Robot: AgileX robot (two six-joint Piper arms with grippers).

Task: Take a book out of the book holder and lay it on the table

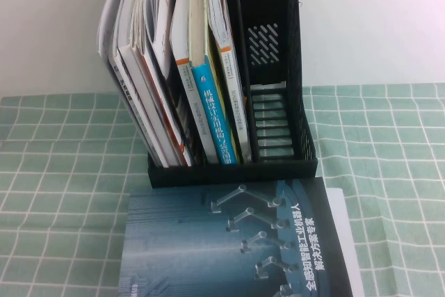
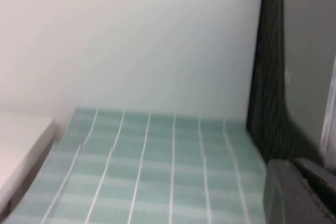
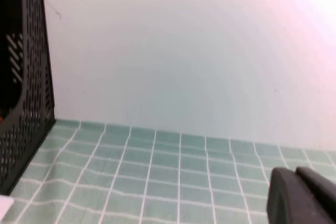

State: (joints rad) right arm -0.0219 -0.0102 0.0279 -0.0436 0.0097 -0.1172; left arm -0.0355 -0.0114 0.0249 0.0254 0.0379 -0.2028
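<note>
A black book holder [image 1: 233, 172] stands at the back of the table, with several books upright in its left and middle compartments, among them one with a blue spine [image 1: 212, 119]. Its right compartment [image 1: 274, 116] is empty. A dark blue book [image 1: 215, 248] lies flat on the green checked cloth just in front of the holder. Neither gripper shows in the high view. My left gripper [image 2: 303, 192] is shut and empty, raised beside the holder's side [image 2: 270, 93]. My right gripper [image 3: 303, 195] is shut and empty, high over the cloth, apart from the holder [image 3: 29, 77].
A white sheet [image 1: 345, 231] sticks out from under the flat book's right edge. A white wall rises close behind the holder. Green checked cloth [image 1: 389, 158] lies open to both sides of the holder. A pale edge [image 2: 21, 148] shows in the left wrist view.
</note>
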